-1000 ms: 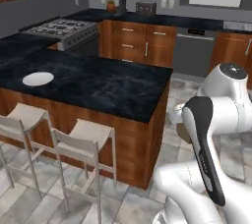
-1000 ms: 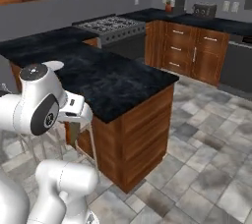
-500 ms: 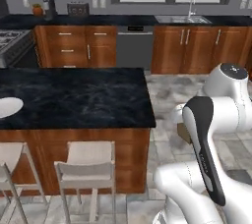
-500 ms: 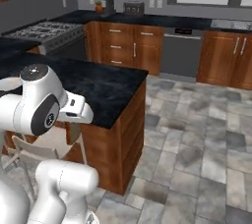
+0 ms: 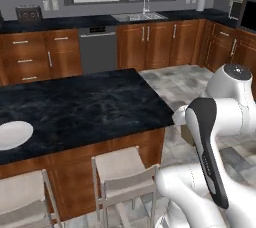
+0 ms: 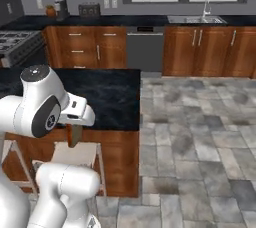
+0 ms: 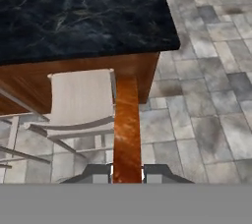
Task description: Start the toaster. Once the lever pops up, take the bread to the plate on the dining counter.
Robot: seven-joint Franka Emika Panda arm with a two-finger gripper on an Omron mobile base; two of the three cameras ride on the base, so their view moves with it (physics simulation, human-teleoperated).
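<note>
My gripper (image 7: 127, 173) is shut on the bread (image 7: 127, 129), a brown-crusted slice seen edge-on between the fingers. It hangs over a stool, just off the dining counter's (image 7: 83, 12) near edge. The right base view has the bread (image 6: 75, 135) below my hand, in front of the dining counter (image 6: 112, 97). The white plate (image 5: 12, 134) lies at the left end of the dining counter (image 5: 85, 104). The dark toaster (image 5: 28, 13) stands far off on the back counter, also the toaster (image 6: 89, 9); its lever is too small to make out.
Pale stools (image 5: 117, 172) stand along the counter's near side, one stool (image 7: 81, 98) right under the bread. A gas hob (image 6: 15, 42) is at the left, a coffee machine (image 6: 61, 8) beside the toaster, a sink (image 5: 137, 16) under the window. Tiled floor (image 6: 200, 137) opens to the right.
The whole picture has swung: the base has turned, so the kitchen slid left in both base views. The arm keeps its pose with the bread held.
</note>
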